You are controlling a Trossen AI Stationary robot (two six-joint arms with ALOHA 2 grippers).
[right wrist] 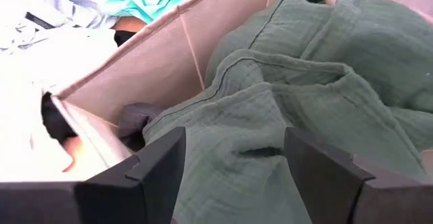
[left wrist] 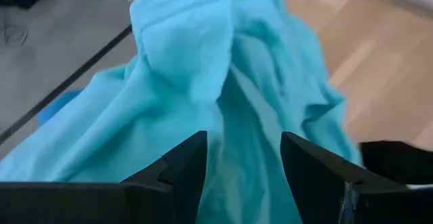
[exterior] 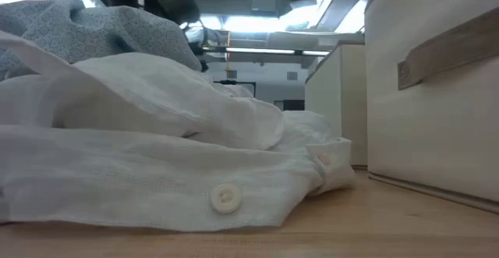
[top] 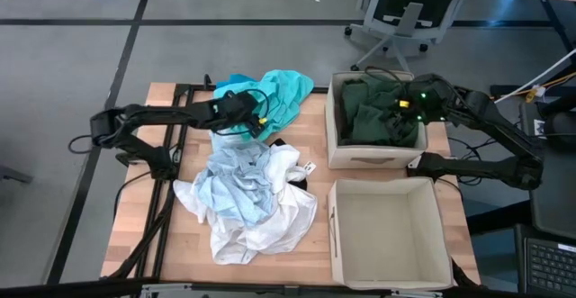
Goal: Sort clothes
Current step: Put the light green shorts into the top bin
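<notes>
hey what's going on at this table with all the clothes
A two-armed robot is sorting laundry. The left gripper, fingers open, is at the teal garment at the table's far edge. The right gripper, also open, is over the dark green clothes in the far box. A white and pale blue pile waits; the near box is empty.

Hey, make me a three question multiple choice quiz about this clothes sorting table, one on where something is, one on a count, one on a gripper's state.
1. Where is the dark green garment?
A. in the far box
B. in the near box
C. on the floor

2. How many beige boxes stand on the table?
A. one
B. two
C. three

3. How do the left gripper's fingers stand?
A. open over the teal garment
B. shut on the white shirt
C. out of sight

Answers:
1 A: it fills the far box.
2 B: far box and near box.
3 A: teal garment shows between its spread fingers.
</notes>
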